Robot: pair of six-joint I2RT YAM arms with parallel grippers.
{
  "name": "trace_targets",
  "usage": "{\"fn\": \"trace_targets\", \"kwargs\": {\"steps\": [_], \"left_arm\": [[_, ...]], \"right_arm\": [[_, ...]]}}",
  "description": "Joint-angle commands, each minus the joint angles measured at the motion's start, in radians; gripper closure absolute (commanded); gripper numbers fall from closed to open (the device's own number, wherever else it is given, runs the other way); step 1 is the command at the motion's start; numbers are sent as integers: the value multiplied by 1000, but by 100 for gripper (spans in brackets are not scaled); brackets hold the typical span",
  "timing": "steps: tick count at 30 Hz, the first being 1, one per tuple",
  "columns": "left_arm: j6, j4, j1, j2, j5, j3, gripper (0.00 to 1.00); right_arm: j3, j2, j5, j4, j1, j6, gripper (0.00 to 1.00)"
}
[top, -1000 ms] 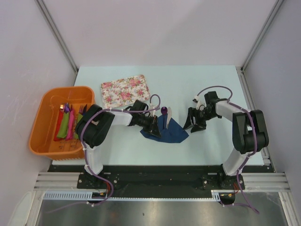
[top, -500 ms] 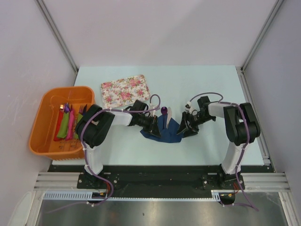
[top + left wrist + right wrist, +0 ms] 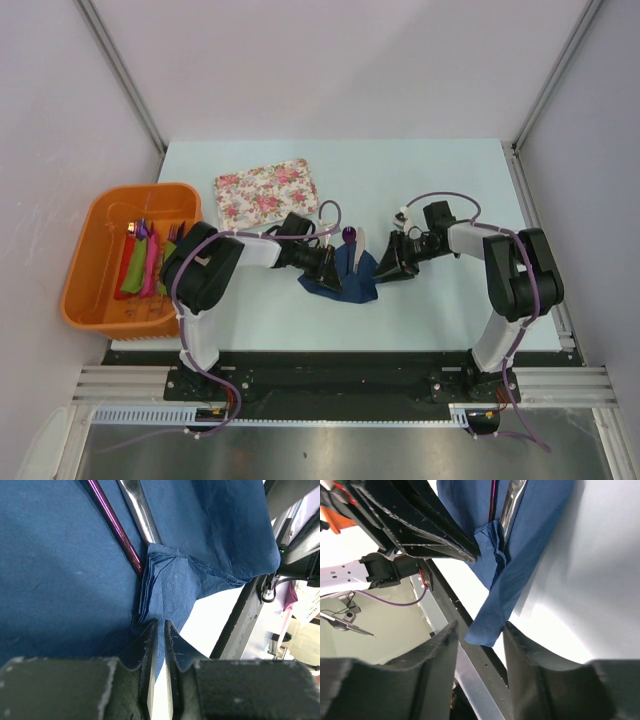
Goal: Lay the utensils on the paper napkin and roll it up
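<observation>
The navy paper napkin [image 3: 352,283] lies mid-table with a purple-handled utensil [image 3: 348,236] and a grey-silver one [image 3: 361,240] on it. In the left wrist view the purple handle [image 3: 115,527] and silver handle [image 3: 140,510] run under a folded flap of the napkin [image 3: 60,580]. My left gripper [image 3: 325,268] sits at the napkin's front middle, its jaws [image 3: 159,623] nearly closed at that flap. My right gripper [image 3: 385,268] is open [image 3: 480,626]. The napkin's raised right corner [image 3: 487,625] stands between its fingers, against one finger [image 3: 520,645].
A floral tray [image 3: 266,190] lies behind the napkin to the left. An orange basket [image 3: 95,300] at the far left holds red, pink and green rolls [image 3: 140,265]. The table's near edge and black rail [image 3: 465,680] run just below the napkin.
My right gripper has moved left to the napkin and its right corner is now lifted and pushed over towards the utensils. The left gripper has not moved.
</observation>
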Motion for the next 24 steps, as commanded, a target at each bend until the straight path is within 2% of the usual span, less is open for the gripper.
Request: {"fn": "trace_targets", "kwargs": {"steps": [1,4,7,8,10,11,14,16,24], "left_arm": [[11,30,0,18,-47,-12,84],[10,29,0,16,-47,-12,84],[10,29,-2,16,-47,-10,84],[10,30,-2,18,-47,-10,84],[10,32,-2,16,-45,-12,84],[10,32,0,16,-45,-12,84],[10,32,0,15,-47,-12,84],[10,30,0,12,-45,-12,84],[10,33,0,5,-44,-15,84]], "right_arm": [[33,4,24,-3,31,8,57],[58,33,50,-24,43,6,60],[76,43,102,-39,48,16,48],[81,43,121,-41,47,23,38],[78,41,118,-44,43,28,35],[77,41,104,-36,40,35,51],[81,36,75,-30,40,40,77],[87,36,48,-35,54,46,81],[119,65,28,11,111,112,85]]}}
